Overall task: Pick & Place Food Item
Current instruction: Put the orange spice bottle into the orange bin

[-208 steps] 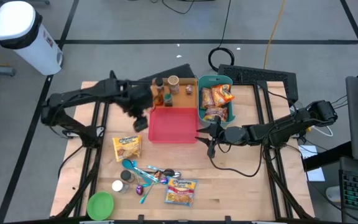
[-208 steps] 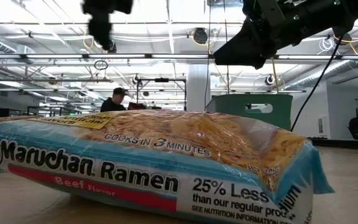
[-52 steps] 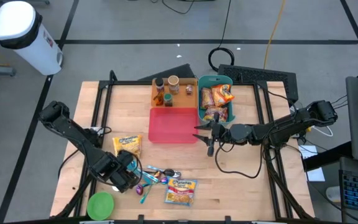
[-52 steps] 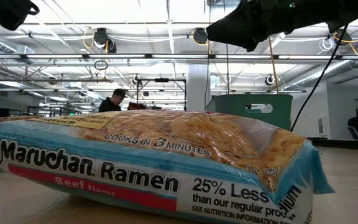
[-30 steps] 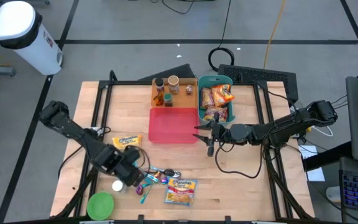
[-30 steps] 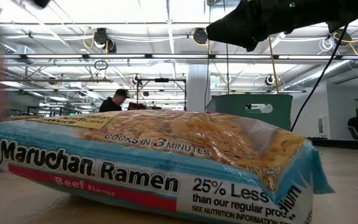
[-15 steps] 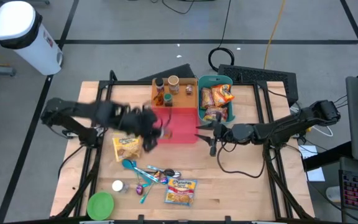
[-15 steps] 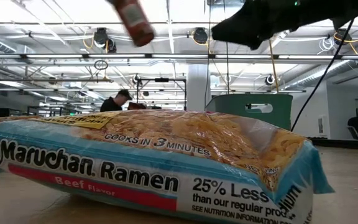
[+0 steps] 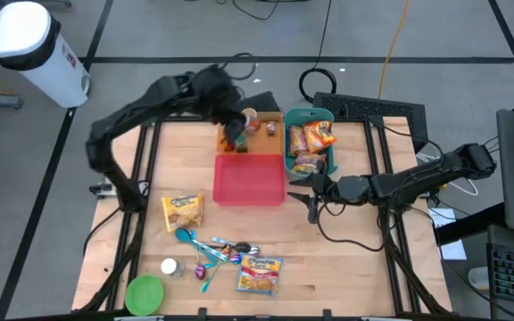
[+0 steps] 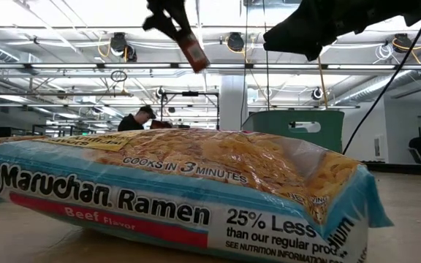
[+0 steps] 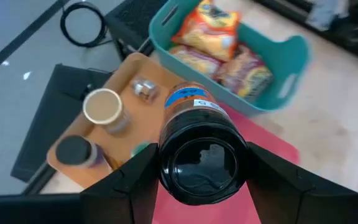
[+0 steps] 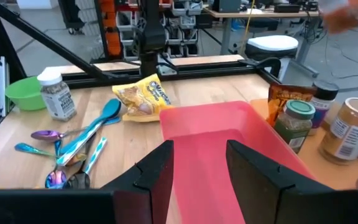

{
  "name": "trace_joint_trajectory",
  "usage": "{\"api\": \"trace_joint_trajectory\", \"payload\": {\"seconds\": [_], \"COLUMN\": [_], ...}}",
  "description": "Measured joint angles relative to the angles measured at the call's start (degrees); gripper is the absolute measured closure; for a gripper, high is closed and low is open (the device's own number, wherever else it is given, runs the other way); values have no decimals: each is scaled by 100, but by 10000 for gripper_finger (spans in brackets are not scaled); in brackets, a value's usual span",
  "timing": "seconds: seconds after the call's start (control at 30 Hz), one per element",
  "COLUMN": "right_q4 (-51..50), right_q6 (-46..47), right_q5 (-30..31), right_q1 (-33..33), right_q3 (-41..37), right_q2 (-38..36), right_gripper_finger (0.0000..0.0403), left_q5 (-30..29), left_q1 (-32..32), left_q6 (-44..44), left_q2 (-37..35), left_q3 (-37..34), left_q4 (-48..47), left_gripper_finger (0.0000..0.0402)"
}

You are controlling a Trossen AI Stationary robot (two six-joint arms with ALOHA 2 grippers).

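Observation:
A bottle [image 11: 199, 143] with a black cap, a blue label and reddish contents hangs in the air, with my left gripper [image 9: 233, 130] shut on it. It is above the wooden tray of jars [image 9: 255, 130] at the table's far side. In the low view the bottle [image 10: 194, 52] slants high above the table. The red tray [image 9: 250, 178] lies mid-table, and the teal basket [image 9: 330, 159] of ramen packs stands to its right. My right gripper [image 9: 313, 205] is open by the red tray's right near corner, with nothing between its fingers [image 12: 156, 175]. My left gripper pinches the bottle by its black cap [image 11: 199, 163], one finger [image 11: 135, 182] on each side. The bottle lies along the fingers, cap toward the wrist. It is lifted clear and tilted, its bottom end [image 10: 198, 61] pointing down and away from the gripper.
A yellow ramen pack [image 9: 183, 210], spoons [image 9: 214, 252], a white shaker [image 9: 169, 266], a green bowl [image 9: 145, 292] and another ramen pack [image 9: 259, 274] lie on the near left half. That pack [image 10: 174, 197] fills the low view's foreground. A person [image 10: 134, 117] sits in the room behind.
My left gripper has swung from beside the spoons at the near left, up and toward the far edge, carrying the bottle over the red tray to above the wooden tray, rolling as it went. My right gripper has drawn back slightly toward the right edge.

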Motion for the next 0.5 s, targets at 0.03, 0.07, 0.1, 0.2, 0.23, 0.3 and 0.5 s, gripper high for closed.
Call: {"api": "trace_joint_trajectory", "payload": {"seconds": [0.03,0.07,0.1,0.2,0.23,0.3,0.5], "right_q4": [-19,-22,-20,-6,-14,-29,-28], "right_q6": [0,0,0,0,0,0,0], "right_q5": [2,1,1,2,2,2,4], "right_q1": [0,0,0,0,0,0,0], "right_q3": [0,0,0,0,0,0,0], "right_q2": [0,2,4,4,4,4,4], "right_gripper_finger": [261,261,261,261,261,261,261], "left_q5": [29,78,153,268,257,237,-69], "left_q1": [104,193,263,400,420,439,385], "left_q6": [76,149,218,352,383,468,677], "left_q2": [179,354,531,1012,1157,1458,2224], "left_q3": [103,185,255,356,358,358,358], "left_q4": [-6,-10,-25,-8,-10,-20,-21], "left_gripper_finger": [195,195,195,195,195,195,195]}}
